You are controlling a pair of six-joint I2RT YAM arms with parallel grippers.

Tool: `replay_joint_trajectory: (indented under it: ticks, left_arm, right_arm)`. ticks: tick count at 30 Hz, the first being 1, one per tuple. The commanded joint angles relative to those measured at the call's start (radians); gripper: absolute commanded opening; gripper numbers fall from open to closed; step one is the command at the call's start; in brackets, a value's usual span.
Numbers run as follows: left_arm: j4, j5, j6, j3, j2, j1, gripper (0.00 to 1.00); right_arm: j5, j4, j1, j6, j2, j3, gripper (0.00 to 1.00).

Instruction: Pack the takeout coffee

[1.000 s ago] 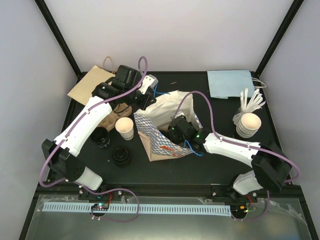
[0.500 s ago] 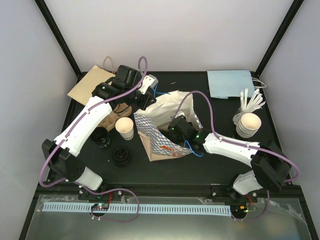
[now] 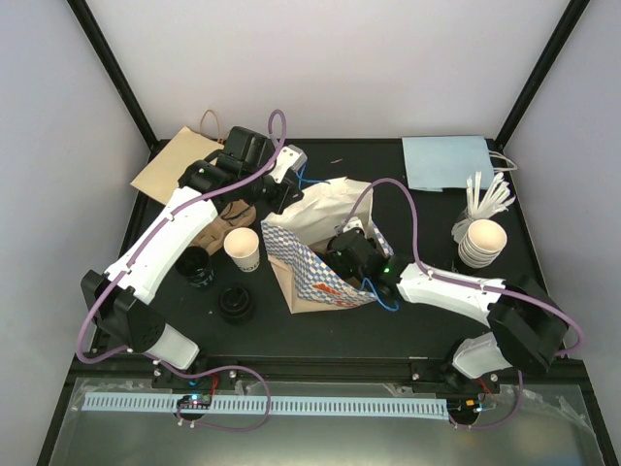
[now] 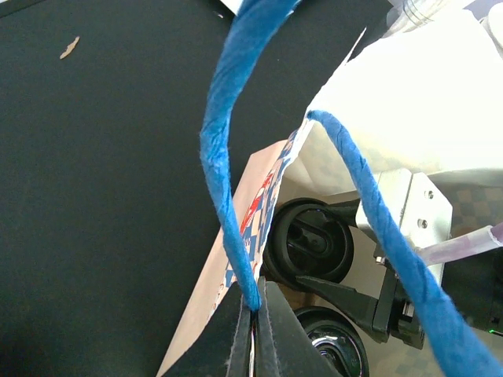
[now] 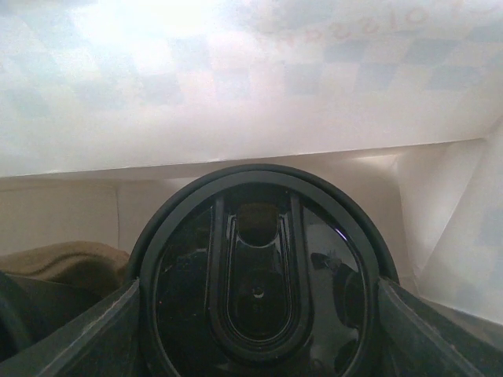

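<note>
Two arms: both work at the checked paper bag, which stands open in the middle of the black table.
left gripper: fingers are pinched tight on the bag's blue twisted handle and hold it up above the bag's rim.
right gripper: reaches down into the mouth of the bag; its fingers stand wide, one on each side of the lidded coffee cup, clasping it.
lidded coffee cup: inside the bag, upright, its black sip lid facing the right wrist camera, with the pale bag wall behind it.
second black lid: also inside the bag, just beside the held cup.
brown cardboard: inside the bag, left of the cup; too little shows to name it.
open paper cup: on the table, just left of the bag.
loose black lid: in front of that cup, near it.
stack of paper cups: near the table's right edge, well apart from the bag.
light blue bag: lies flat at the far right.
brown paper bag: lies flat at the far left corner.
</note>
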Motion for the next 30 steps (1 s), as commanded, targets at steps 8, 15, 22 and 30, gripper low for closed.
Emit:
replay_joint_trajectory:
  ticks: [8,15,22,30]
  left_arm:
    - [-0.008,-0.009,-0.006,0.003,-0.023,0.007,0.02]
    - [-0.009,-0.01,0.001,0.011,-0.025,0.007,0.02]
    - [-0.014,-0.003,0.007,0.019,-0.021,0.007,0.02]
    - [-0.02,0.011,0.016,0.028,-0.014,0.007,0.02]
  right_arm:
    - [-0.195,-0.361,0.038,0.091,0.123,-0.053,0.58]
    - [-0.18,-0.434,0.008,-0.002,0.123,0.094,0.59]
    - [-0.197,-0.479,-0.023,-0.078,0.154,0.203,0.6]
    - [-0.197,-0.506,-0.028,-0.099,0.154,0.236,0.64]
